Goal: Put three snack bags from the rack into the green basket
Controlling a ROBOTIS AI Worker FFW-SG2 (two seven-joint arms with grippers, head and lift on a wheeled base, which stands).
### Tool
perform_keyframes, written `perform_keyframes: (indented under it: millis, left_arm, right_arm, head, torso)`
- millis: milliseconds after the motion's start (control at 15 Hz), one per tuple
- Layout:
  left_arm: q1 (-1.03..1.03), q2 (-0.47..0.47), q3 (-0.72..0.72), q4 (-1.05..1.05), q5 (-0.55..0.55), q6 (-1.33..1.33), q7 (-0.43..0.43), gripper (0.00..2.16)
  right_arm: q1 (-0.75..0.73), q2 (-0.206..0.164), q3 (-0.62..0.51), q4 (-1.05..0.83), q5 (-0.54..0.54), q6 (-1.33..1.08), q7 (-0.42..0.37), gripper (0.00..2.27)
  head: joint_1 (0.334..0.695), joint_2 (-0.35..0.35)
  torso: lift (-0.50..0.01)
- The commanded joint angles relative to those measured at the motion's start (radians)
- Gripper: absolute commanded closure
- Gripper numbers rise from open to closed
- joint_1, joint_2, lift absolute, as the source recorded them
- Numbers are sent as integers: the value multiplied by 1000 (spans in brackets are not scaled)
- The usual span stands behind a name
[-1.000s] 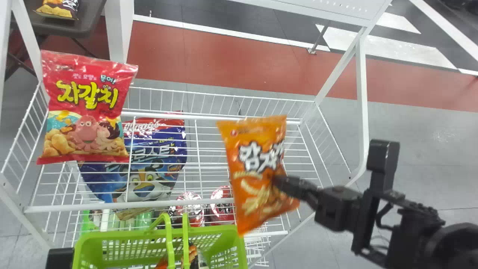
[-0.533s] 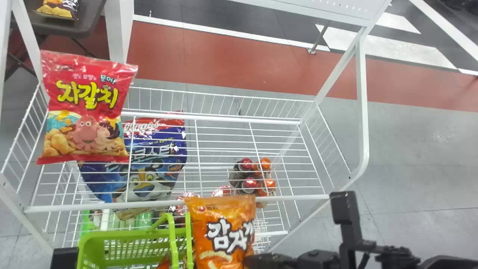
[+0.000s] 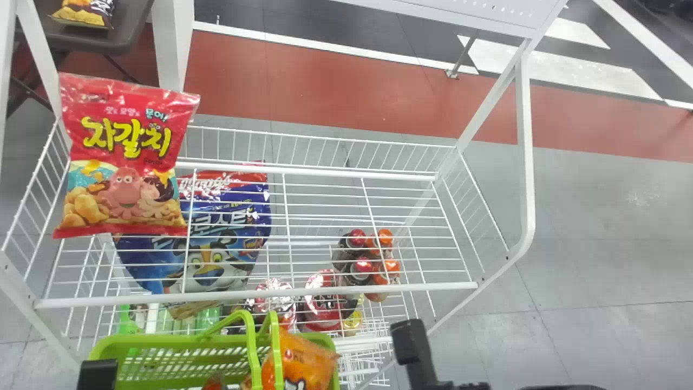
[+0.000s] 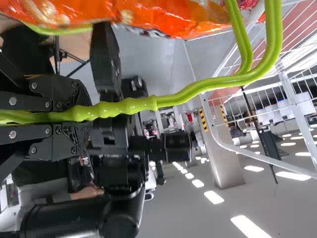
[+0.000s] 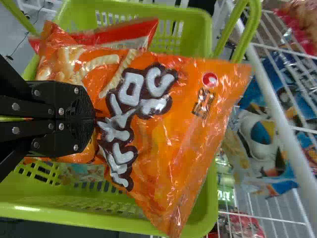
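The orange snack bag (image 3: 306, 360) is at the green basket's (image 3: 162, 342) right part, behind its handles. Low on the right is my right gripper (image 3: 414, 352), its tips hidden. In the right wrist view the same gripper (image 5: 93, 120) is shut on the orange bag (image 5: 163, 129), over the basket (image 5: 210, 198); a red-edged bag (image 5: 111, 35) lies beneath. At the bottom left stands part of my left gripper's arm (image 3: 97, 374); the left gripper (image 4: 86, 115) is shut on the basket handle (image 4: 188, 99). A red snack bag (image 3: 127, 157) rests on the rack's left side.
The white wire rack (image 3: 325, 170) stands beyond the basket, its front bar (image 3: 422, 287) close behind the basket rim. On a lower level are a blue bag (image 3: 216, 233), bottles with red and orange caps (image 3: 373, 257) and red packages (image 3: 322, 309). A dark chair (image 3: 81, 39) stands back left.
The right gripper has carried the orange bag from over the rack down and left to the basket. The basket has shifted slightly left. The red bag on the rack has stayed put.
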Motion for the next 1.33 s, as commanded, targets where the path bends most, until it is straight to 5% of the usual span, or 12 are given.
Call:
perform_keyframes:
  millis: [0,400,533,600,667,733,800,1267]
  left_arm:
    - [2,0,-5,-6,0,0,0,2071]
    - [5,2,-2,-15,0,3,0,2071]
    - [13,2,6,-17,0,0,-2,2071]
    - [14,2,9,-17,0,0,-3,2071]
    - [13,2,9,-17,0,0,-3,2071]
    - [13,0,9,-17,0,0,-3,2071]
    - [13,0,6,-15,0,0,-2,2074]
    - [24,0,17,-14,0,-15,-5,2074]
  right_arm:
    - [-56,-1,95,83,47,-5,-18,2240]
    - [-124,-35,295,172,206,19,-87,2240]
    - [-67,-54,249,103,203,-15,-87,1976]
    - [-30,-58,207,47,203,-21,-87,1673]
    - [4,-58,168,-5,203,-33,-87,1106]
    - [37,-58,123,-65,203,-42,-84,259]
    - [66,-57,83,-125,202,-51,-67,9]
    - [119,-4,-84,-275,108,-88,17,39]
  head:
    - [695,-350]
    - [695,-350]
    - [695,-350]
    - [695,-350]
    - [695,-350]
    - [695,-350]
    - [695,-350]
    - [695,-350]
  torso:
    - [0]
    - [0]
    - [0]
    - [0]
    - [0]
    - [0]
    - [0]
    - [0]
